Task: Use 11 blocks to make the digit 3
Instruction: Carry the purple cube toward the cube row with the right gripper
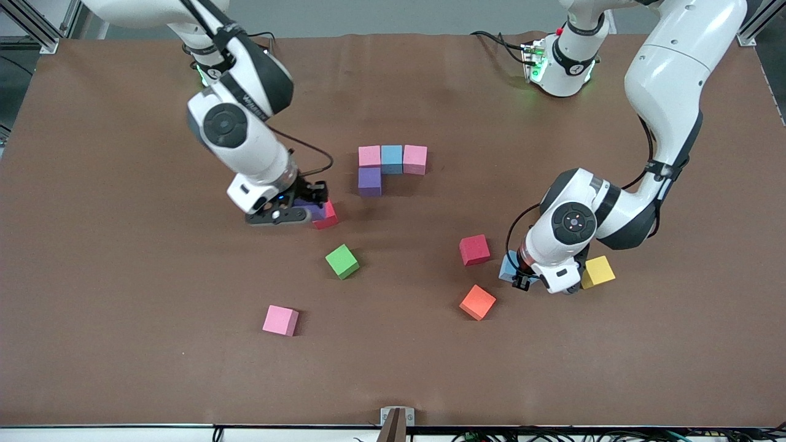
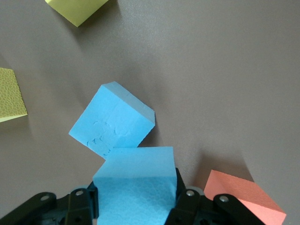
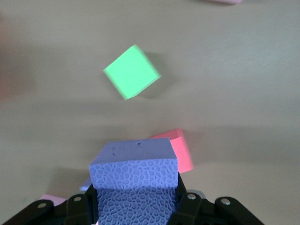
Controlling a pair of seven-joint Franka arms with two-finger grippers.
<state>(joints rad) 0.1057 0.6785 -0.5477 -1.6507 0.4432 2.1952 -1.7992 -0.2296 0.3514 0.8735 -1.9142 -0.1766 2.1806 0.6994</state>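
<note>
My right gripper (image 1: 309, 207) (image 3: 136, 199) is shut on a purple block (image 1: 314, 212) (image 3: 135, 176), high above the table. My left gripper (image 1: 524, 279) (image 2: 136, 199) is shut on a light blue block (image 2: 135, 185), which touches a second light blue block (image 2: 112, 122) (image 1: 508, 267) on the table. The started figure is a row of pink (image 1: 369, 156), light blue (image 1: 392, 158) and pink (image 1: 415, 159) blocks with a purple block (image 1: 369, 182) joined below. Loose blocks: green (image 1: 342, 261) (image 3: 132, 71), red (image 1: 474, 250), orange (image 1: 478, 302) (image 2: 243, 200), pink (image 1: 280, 320).
A yellow cube (image 1: 597, 272) (image 2: 77, 9) lies beside the left gripper toward the left arm's end of the table. Another yellow cube (image 2: 9, 96) shows in the left wrist view. The brown mat (image 1: 123, 276) covers the table.
</note>
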